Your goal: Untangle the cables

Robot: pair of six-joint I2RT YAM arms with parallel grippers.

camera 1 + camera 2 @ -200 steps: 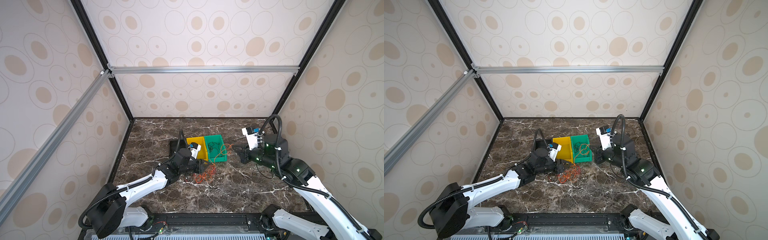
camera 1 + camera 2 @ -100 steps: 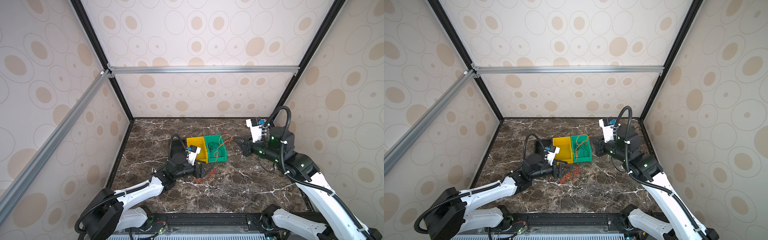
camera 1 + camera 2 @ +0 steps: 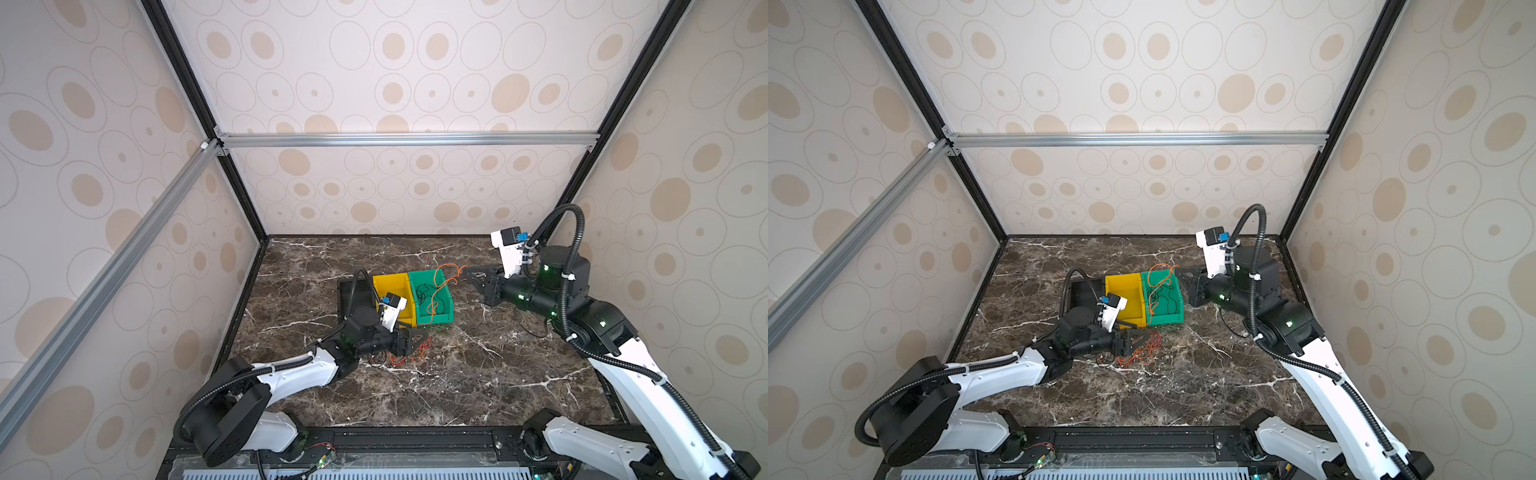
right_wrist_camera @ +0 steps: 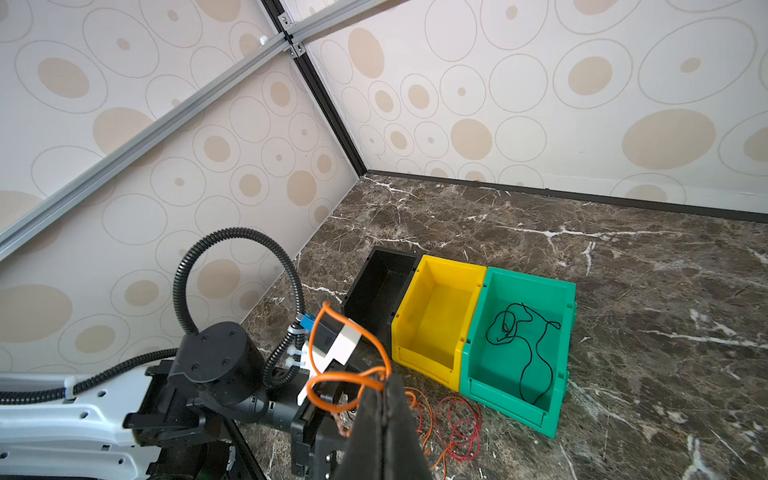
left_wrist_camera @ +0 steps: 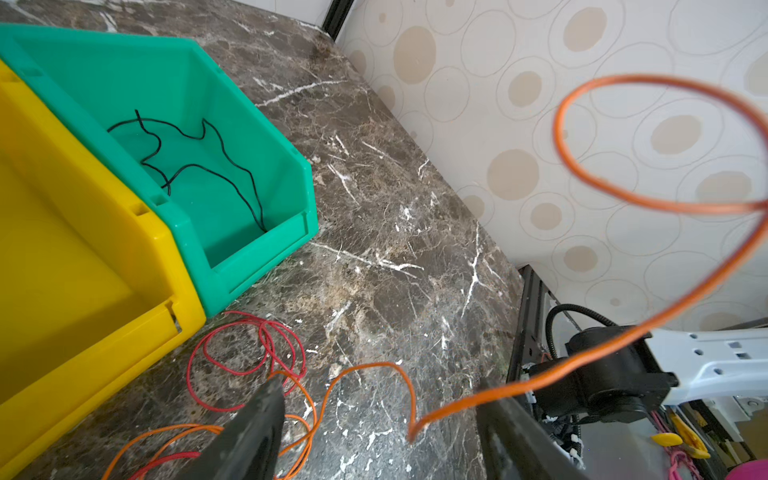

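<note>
Clock laid on the top views: bins at the hub, 12 toward the back wall (image 3: 395,195).

The right gripper (image 3: 471,275) is clenched on one end of the orange cable (image 4: 345,376), which shows pinched at its tip in the right wrist view. Over the last second it has climbed and backed off toward 2 o'clock of the green bin (image 3: 436,319). The cable has followed. It now hangs clear of the table (image 3: 478,374), arcs across the green bin and drops to the pile (image 3: 1144,353) at 6 o'clock, just in front of the yellow bin (image 3: 390,277).

The left gripper (image 5: 380,392) is released. It still hangs well above the table, reaching in from 8 o'clock, and its jaws have spread; they stand wide at the pile's 9 o'clock edge. The lifted orange strand crosses one finger, but nothing is gripped.

In the pile the orange tail lies looped with the red cable (image 5: 266,338), both on the table. The black cable (image 5: 204,124) lies alone inside the green bin — it looks sorted.

Reading: orange is part-way out, not free. With the pile unpinned, more pull from the right would likely drag red along. The open left jaws look set to pinch the red loops — or the orange tail — so the two can be drawn apart.
</note>
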